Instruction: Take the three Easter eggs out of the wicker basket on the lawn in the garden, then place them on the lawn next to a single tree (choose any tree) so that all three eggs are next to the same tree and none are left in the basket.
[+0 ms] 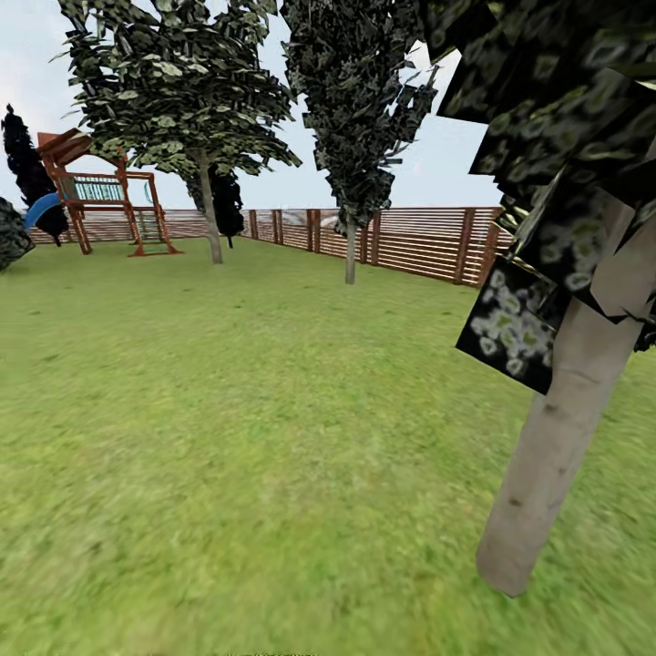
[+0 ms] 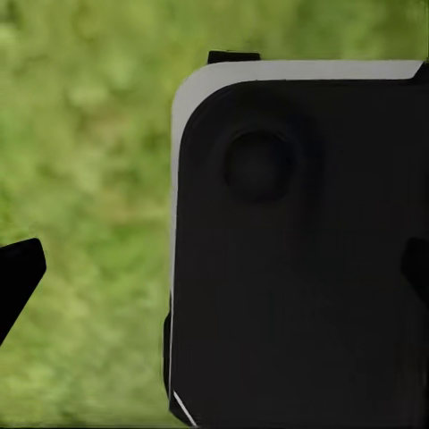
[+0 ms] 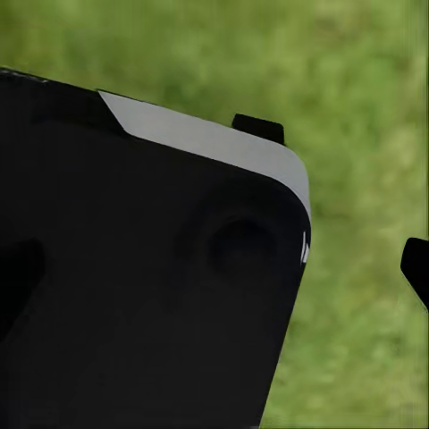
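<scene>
A garden seen from the robot's head: a wide green lawn [image 1: 228,437] runs back to a brown slatted fence [image 1: 419,239]. Close by, at about four o'clock in the head view, stands the pale grey-brown trunk of a tree [image 1: 556,437], leaning slightly, with dark leaves hanging over it at two o'clock. Farther off, a second tree [image 1: 208,214] with a broad leafy top stands at eleven o'clock, and a third tree [image 1: 351,246] near twelve o'clock, just before the fence. A wooden play tower [image 1: 100,196] with a blue slide sits at ten o'clock, well apart from the robot. No basket and no eggs appear on the grass here, so where they lie cannot be told. Each wrist camera looks down on blurred grass past a large black body panel; dark finger tips of the left tool [image 2: 18,277] and the right tool [image 3: 416,268] peek in at the edges, but how far either is open, or whether it holds anything, cannot be told. Judging by this, the robot is on its way beside a tree, and no egg is visibly placed yet.
</scene>
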